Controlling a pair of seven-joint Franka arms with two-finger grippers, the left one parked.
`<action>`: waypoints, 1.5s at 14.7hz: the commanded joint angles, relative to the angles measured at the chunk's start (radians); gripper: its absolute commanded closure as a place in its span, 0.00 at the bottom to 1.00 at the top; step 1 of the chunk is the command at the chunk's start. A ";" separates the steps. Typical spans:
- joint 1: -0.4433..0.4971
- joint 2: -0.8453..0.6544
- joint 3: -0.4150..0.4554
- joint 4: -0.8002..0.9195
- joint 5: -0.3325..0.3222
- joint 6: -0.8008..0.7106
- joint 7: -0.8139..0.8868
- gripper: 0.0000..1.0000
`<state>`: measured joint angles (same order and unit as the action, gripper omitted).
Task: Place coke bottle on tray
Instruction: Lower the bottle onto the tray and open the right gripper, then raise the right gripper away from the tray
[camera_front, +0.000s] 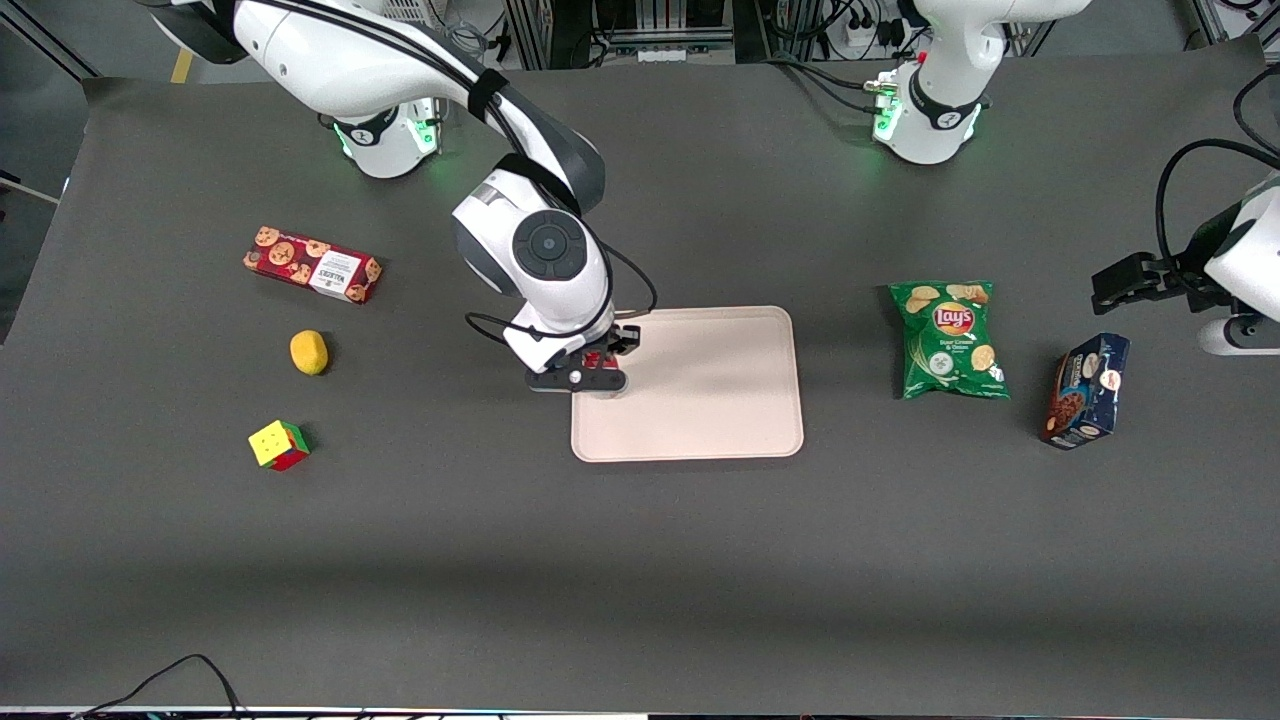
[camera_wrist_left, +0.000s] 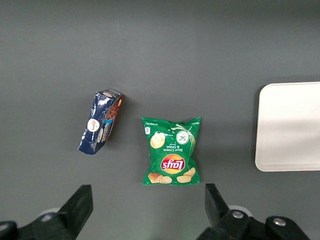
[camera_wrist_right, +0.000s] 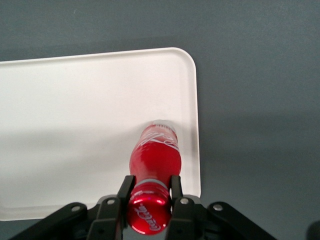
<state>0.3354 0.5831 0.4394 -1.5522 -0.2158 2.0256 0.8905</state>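
My right gripper (camera_wrist_right: 149, 186) is shut on the neck of the coke bottle (camera_wrist_right: 155, 155), a slim red bottle with a red cap and white lettering, held upright. The bottle's base is over or on the pale pinkish-beige tray (camera_wrist_right: 75, 110), close to one rim; I cannot tell whether it touches. In the front view the gripper (camera_front: 588, 372) is over the tray's (camera_front: 720, 390) edge toward the working arm's end, and only a bit of red bottle (camera_front: 596, 358) shows under the wrist.
Toward the working arm's end lie a red cookie box (camera_front: 312, 264), a yellow lemon-like ball (camera_front: 309, 352) and a colour cube (camera_front: 279, 445). Toward the parked arm's end lie a green chips bag (camera_front: 948, 339) and a dark blue snack box (camera_front: 1085, 390).
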 joint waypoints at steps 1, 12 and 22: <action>-0.010 -0.005 0.010 -0.035 -0.028 0.038 0.030 1.00; -0.012 0.001 0.007 -0.032 -0.025 0.053 0.041 0.00; -0.173 -0.242 -0.005 -0.034 0.044 -0.137 -0.104 0.00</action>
<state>0.2237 0.4662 0.4402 -1.5597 -0.2145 1.9817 0.8967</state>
